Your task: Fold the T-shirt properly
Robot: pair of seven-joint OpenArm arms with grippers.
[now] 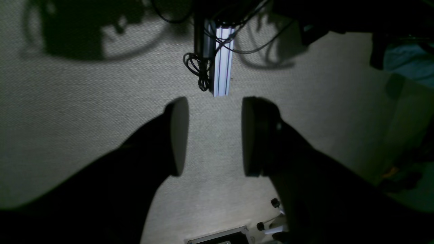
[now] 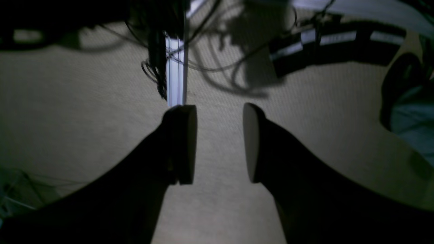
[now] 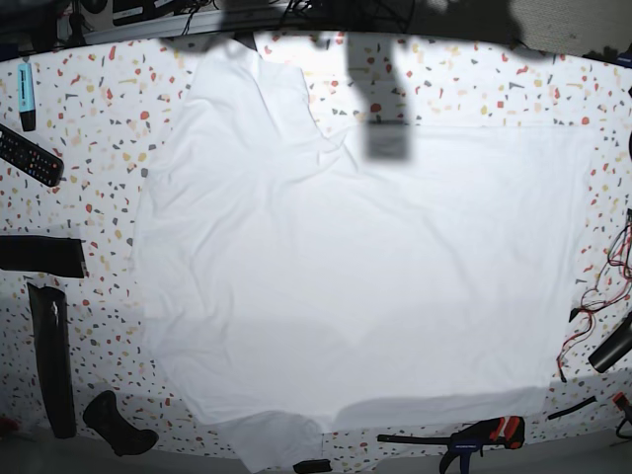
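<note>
The T-shirt (image 3: 365, 267) lies spread flat and white over most of the speckled table (image 3: 99, 118) in the base view. One sleeve (image 3: 247, 79) points to the far left and the other sleeve (image 3: 276, 439) hangs at the near edge. Neither arm shows in the base view. In the left wrist view my left gripper (image 1: 214, 112) is open, with nothing between its dark pads and only a beige textured surface behind them. My right gripper (image 2: 219, 112) is also open and empty over the same kind of surface. No cloth shows in either wrist view.
On the table's left edge lie a remote control (image 3: 28, 156), a blue marker (image 3: 25, 94) and black tools (image 3: 54, 360). A clamp (image 3: 484, 434) lies at the near right and red cables (image 3: 602, 286) at the right edge. An aluminium rail (image 1: 222, 61) with cables stands ahead of the left gripper.
</note>
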